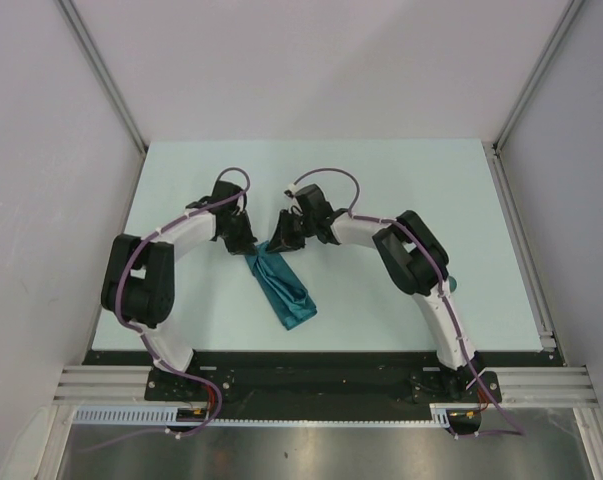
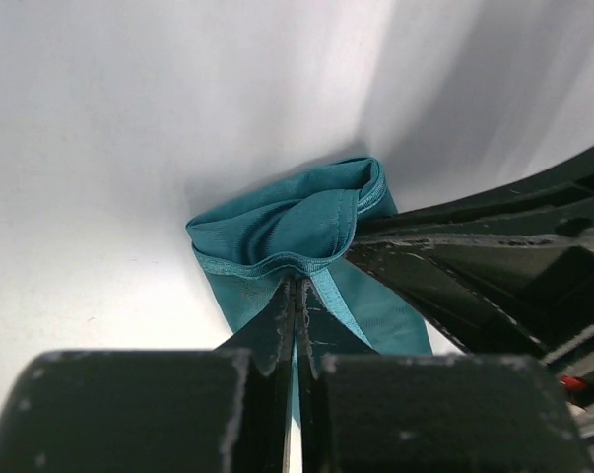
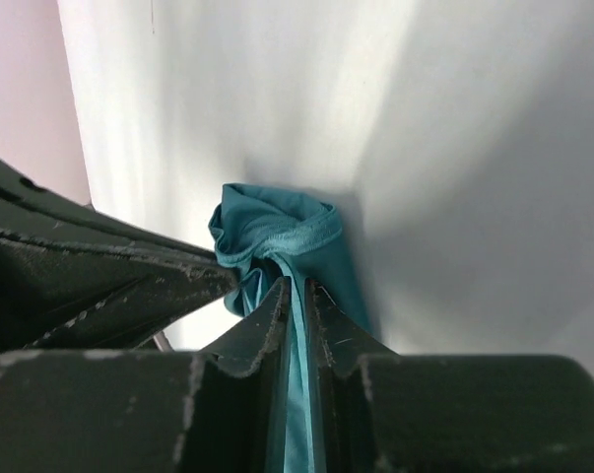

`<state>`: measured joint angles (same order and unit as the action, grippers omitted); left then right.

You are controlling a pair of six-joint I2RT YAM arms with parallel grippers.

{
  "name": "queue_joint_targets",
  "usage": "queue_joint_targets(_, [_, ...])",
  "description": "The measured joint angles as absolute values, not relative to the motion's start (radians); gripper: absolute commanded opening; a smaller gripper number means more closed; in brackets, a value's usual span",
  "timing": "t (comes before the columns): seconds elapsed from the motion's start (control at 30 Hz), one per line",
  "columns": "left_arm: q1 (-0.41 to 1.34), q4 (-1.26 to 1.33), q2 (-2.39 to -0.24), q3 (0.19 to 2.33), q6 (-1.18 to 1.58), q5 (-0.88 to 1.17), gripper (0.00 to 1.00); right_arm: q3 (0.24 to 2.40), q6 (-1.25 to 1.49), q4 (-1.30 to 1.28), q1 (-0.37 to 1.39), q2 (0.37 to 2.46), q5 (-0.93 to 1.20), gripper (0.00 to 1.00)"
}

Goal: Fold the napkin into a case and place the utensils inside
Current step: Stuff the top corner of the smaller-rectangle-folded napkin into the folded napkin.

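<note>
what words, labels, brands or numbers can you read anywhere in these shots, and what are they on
No text can be read in any view.
The napkin is plain teal, with no tag showing.
The left claw and right claw show only pale scuffs, no markings.
The small orange marks at the arm bases are too small to read.

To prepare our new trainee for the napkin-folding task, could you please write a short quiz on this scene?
1. True or false: the left gripper hangs open above the teal napkin.
2. Seen from the top camera, which part of the napkin do both grippers grasp? A. the near end B. the far end C. the middle
3. What is pinched in the right gripper?
Key: 1 false, it is shut on the napkin's hem; 2 B; 3 the napkin.
</note>
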<state>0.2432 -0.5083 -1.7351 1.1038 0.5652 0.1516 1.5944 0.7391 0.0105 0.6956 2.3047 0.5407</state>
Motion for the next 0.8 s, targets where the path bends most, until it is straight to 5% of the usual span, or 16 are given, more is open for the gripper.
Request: queue_joint_targets(0.8, [0.235, -0.519, -1.808, 1.141, 0.595, 0.154, 0.0, 1.608, 0.802, 0.084, 0.736, 2.354, 0.542, 0.11])
